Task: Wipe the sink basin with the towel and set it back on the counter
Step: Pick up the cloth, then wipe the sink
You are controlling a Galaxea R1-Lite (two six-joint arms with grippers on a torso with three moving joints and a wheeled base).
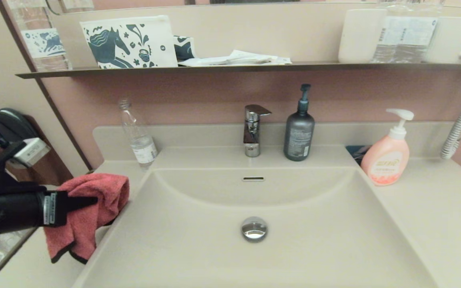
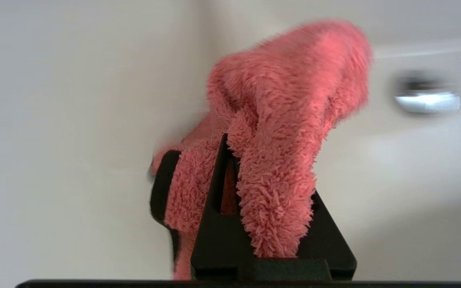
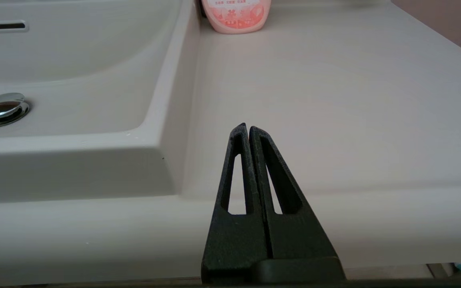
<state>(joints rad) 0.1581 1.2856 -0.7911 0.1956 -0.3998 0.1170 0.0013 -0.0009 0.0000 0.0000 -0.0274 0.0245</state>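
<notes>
1. Head view. The left end effector [image 1: 90, 201] is clamped on the towel [image 1: 90, 212], which hangs bunched over the left strip of the desk [image 1: 426, 208], just beside the left rim of the basin [image 1: 198, 244]. The towel looks lifted clear of the surface, though contact with the rim cannot be ruled out. The basin is bare apart from the drain plug [image 1: 254, 229] and overflow slot [image 1: 253, 179]. Along the back edge stand a clear bottle [image 1: 139, 138], the tap [image 1: 253, 130] and a grey pump bottle [image 1: 299, 130]; a pink soap bottle [image 1: 386, 154] stands right of the basin.

2. Left wrist view. The fingers [image 2: 214, 192] pinch a fold of the towel; most of the cloth bulges beyond the tips, with the plug ahead. Judged step: carrying the towel into the basin. To do it well, lower until the loose bulge, not the fingertips, presses on the floor, then sweep across.

3. Right wrist view. The right end effector [image 3: 249, 130], its fingers together and holding nothing, rests parked over the desk's front right part, well apart from the soap bottle.

4. Room for moving. The basin floor is wide and open; its sloping sides and the raised plug are the edges to mind. The tap overhangs only the back.
</notes>
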